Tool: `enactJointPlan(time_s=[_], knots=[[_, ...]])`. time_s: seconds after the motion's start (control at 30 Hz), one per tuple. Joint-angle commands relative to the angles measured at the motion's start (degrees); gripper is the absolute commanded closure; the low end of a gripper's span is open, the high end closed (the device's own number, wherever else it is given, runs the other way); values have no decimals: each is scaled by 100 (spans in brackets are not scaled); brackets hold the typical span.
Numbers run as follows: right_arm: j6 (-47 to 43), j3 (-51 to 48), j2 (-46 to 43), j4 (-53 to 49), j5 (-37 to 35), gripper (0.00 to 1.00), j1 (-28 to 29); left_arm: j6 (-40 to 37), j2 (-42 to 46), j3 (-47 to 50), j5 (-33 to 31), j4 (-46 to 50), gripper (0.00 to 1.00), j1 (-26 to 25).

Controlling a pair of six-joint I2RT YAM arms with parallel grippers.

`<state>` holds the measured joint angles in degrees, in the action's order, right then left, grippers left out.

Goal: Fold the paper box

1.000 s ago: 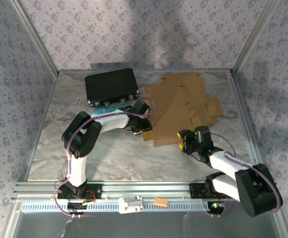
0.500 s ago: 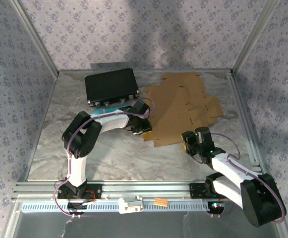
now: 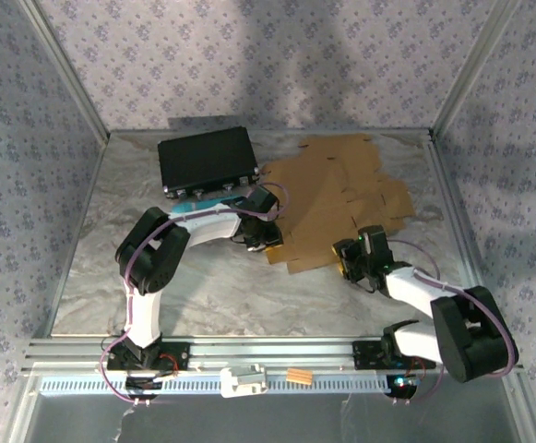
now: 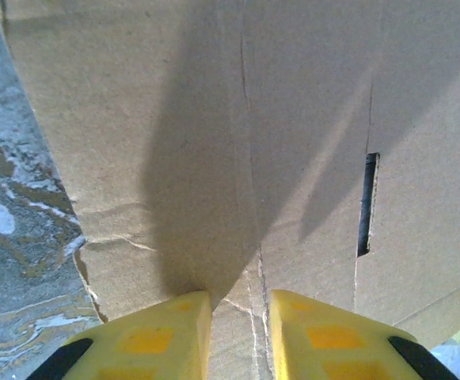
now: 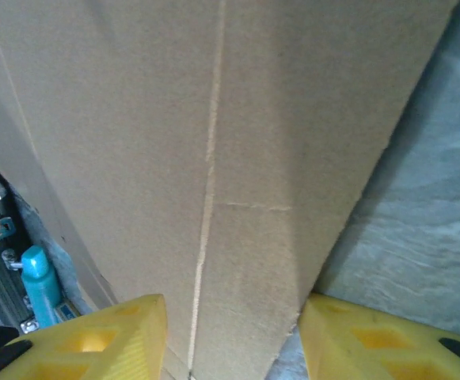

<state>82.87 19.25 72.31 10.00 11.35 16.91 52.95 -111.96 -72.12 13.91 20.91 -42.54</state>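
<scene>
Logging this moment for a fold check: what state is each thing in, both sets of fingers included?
cardboard box blank: unfolded, spread out, no walls raised.
black case: closed, lying flat.
left gripper: fingers narrowly apart, tips at the blank, nothing visibly clamped.
right gripper: fingers open, straddling a corner of the blank.

The paper box is plain brown cardboard with paler crease lines. Under the paper box, the counter is grey, marbled with whitish veins. Left of the paper box sits a black case and a small teal item. The left tool and right tool are yellow with black patches. The left arm and right arm are white with black joints. The walls behind the paper box carry a lilac floral print.
</scene>
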Motion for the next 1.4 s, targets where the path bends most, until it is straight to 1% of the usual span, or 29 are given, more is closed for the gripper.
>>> enactJointPlan(time_s=[0.0,0.07,0.23,0.37,0.5,0.53,0.6,0.63,0.67,0.73,0.83,0.87,0.9,0.97,1.07,1.13,1.2,1.27,1.37], knots=[[-128,-69,688,1383,-110,51,110,-157,-56,-130,111,331,74,-59],[-85,-149,659,1704,-199,52,142,-192,-79,-179,120,382,73,-61],[-114,-287,511,2017,-378,55,163,-219,-115,-241,132,424,74,-59],[-114,-242,649,2320,-375,64,217,-224,-116,-249,148,431,74,-61],[-89,-73,763,2326,-371,71,311,-246,-121,-261,146,458,74,-61],[-96,-47,759,2295,-370,76,326,-250,-122,-265,140,464,74,-61],[-78,-6,642,2035,-411,90,336,-249,-104,-276,123,480,74,-59],[-70,4,486,1801,-510,99,354,-262,-74,-297,98,508,74,-55],[-65,43,307,1466,-612,100,364,-283,-18,-329,41,536,72,-56],[-85,142,-117,928,-765,100,371,-309,198,-410,-175,649,65,-59],[-246,557,-760,10,-894,100,326,-330,822,-673,-783,956,53,-61],[-359,847,-951,-358,-930,100,318,-367,1135,-778,-1038,1027,49,-59],[-434,1107,-1077,-637,-926,100,299,-411,1381,-874,-1280,1111,43,-69],[-740,1877,-1226,-1378,-869,100,272,-597,1948,-1137,-1882,1310,37,-56],[-1143,3181,-1148,-2505,-797,100,248,-858,2517,-1482,-2458,1494,36,86],[-1271,3915,-1078,-2976,-815,100,265,-934,2799,-1580,-2538,1445,37,304],[-1167,4672,-982,-3723,-932,100,296,-961,2974,-1624,-2446,1338,37,553],[-903,5533,-899,-4542,-1135,100,380,-937,3023,-1704,-2186,1323,39,881],[-350,6608,-738,-5900,-1339,100,547,-987,3075,-1772,-1934,1349,40,1147]])
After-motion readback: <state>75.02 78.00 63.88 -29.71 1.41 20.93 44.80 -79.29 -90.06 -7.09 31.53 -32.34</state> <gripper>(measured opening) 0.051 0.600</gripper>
